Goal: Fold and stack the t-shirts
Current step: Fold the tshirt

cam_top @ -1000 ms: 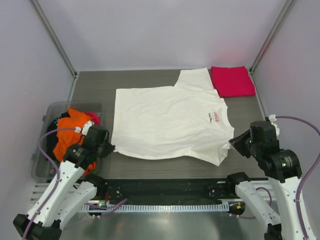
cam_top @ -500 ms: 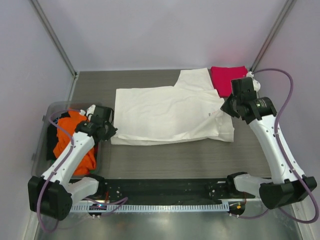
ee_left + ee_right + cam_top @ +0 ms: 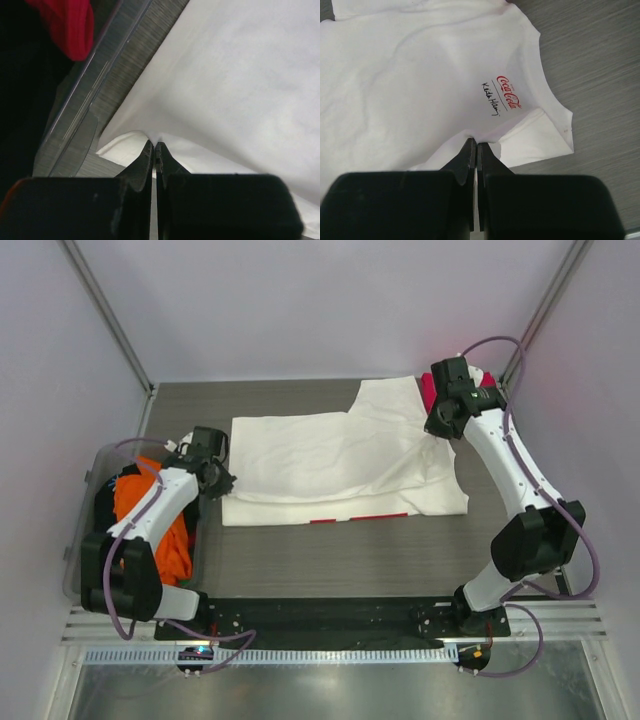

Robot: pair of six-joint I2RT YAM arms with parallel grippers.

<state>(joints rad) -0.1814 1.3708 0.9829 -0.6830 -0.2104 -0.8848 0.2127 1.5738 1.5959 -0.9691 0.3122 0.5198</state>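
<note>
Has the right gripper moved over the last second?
Yes. Shut on the white t-shirt, the right gripper travelled from the near side back to the folded pink-red t-shirt.

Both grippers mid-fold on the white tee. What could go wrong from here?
1. Slip: the left gripper and right gripper each pinch only a small tuck of the white t-shirt at the fingertips; a pull could free it.
2. Skew: the right gripper sits farther back than the left, so the fold may land crooked.
3. The right arm hangs over the folded pink-red t-shirt and might drag it.
</note>
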